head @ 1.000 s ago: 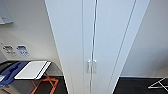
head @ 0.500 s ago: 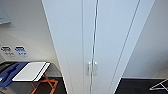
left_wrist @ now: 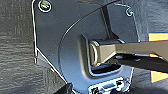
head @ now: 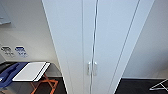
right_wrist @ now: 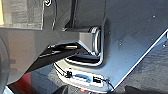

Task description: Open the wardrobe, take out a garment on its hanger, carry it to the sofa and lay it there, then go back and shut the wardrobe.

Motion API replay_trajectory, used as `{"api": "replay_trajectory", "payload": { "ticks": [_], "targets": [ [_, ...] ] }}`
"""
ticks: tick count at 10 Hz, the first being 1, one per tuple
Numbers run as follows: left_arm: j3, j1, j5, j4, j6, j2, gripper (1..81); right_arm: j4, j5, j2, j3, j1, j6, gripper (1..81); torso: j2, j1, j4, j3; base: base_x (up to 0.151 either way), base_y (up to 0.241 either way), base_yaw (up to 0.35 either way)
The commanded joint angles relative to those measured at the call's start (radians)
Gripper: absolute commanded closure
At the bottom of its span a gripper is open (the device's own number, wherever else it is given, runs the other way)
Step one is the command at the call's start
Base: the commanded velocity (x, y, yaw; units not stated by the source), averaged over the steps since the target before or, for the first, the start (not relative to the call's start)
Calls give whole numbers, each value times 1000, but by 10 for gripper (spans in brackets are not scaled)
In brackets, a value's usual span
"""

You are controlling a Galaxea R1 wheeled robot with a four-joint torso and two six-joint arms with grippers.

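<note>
White-walled room, dark floor. Wardrobe: doors shut, paired handles facing camera, ready for opening. Folding table beside wardrobe. Gripper states: both open.

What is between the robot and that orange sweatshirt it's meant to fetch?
The wardrobe doors. Both are shut, their two silver handles side by side at the centre seam, so whatever hangs inside is hidden behind them.

A white wall with two small signs, one dark, one blue. Below them, a white board rests on orange crossed legs, beside blue fabric. Dark floor with a pale wire frame.
</note>
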Motion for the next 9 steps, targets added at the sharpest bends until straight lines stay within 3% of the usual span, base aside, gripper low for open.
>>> {"api": "replay_trajectory", "payload": {
  "ticks": [1,4,7,9],
  "targets": [
    [123,-45,63,9,1,-116,10,7,-74,-187,282,72,3,10,0,0,0,0,0,0,0],
    [295,-80,62,9,4,-228,10,5,-81,-337,477,133,6,10,0,0,0,0,0,0,0],
    [506,-131,62,12,9,-372,10,-1,-78,-418,612,180,6,10,0,0,0,0,0,0,0],
    [546,-168,60,10,9,-415,10,4,-77,-477,696,231,6,10,0,0,0,0,0,0,0]
  ]
}}
